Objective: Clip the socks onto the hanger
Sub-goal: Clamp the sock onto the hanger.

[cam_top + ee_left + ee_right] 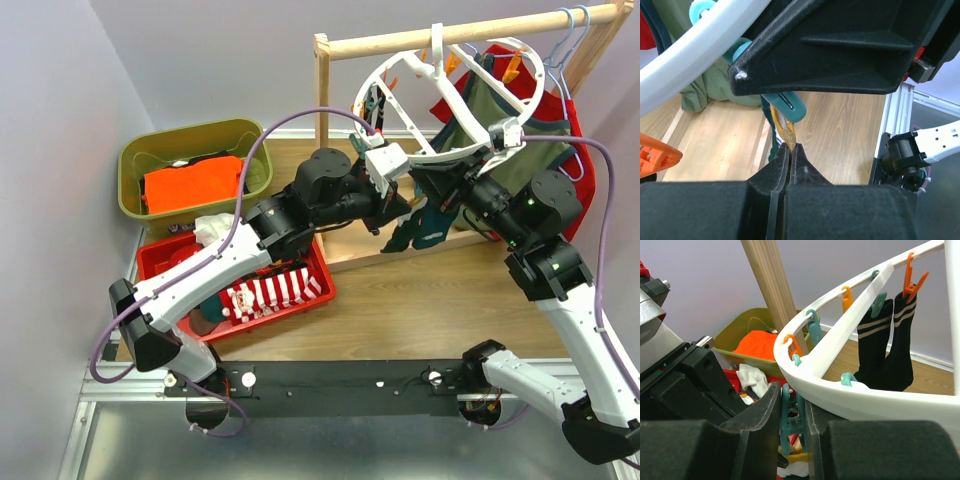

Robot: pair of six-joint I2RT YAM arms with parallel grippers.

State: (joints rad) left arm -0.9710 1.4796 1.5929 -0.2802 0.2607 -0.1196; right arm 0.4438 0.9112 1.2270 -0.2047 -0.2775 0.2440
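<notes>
Left gripper (790,146): jaws pinched shut on the mustard-yellow edge of a dark teal fabric sock (784,131). Rest of the sock hanging below and behind these jaws.

Teal plastic clip (790,432): just above the left jaws, poking out from under the right gripper's black finger. Held sock edge reaching up to the clip's lower end; whether caught in it or only touching, cannot tell.

Right gripper (792,412): jaws narrow, closed on that clip, one pad against each side.

Large round white plastic ring hanger (850,395): rim running directly above the right jaws and off to their right; tilted, hooked over the rail of a wooden rack (450,40). Same rim above and left of the left jaws.

Pair of black socks with pale stripes (887,350): beyond the right jaws, up and to the right, hanging from an orange and a teal plastic clip (910,282) on the ring.

Left of the right jaws, farther off: olive-green plastic bin (730,342) holding an orange folded garment (757,346); crumpled white sock (752,377) nearer.

Well behind the left jaws, under that arm: red plastic basket (160,258) with a red-and-white striped sock (270,292).
</notes>
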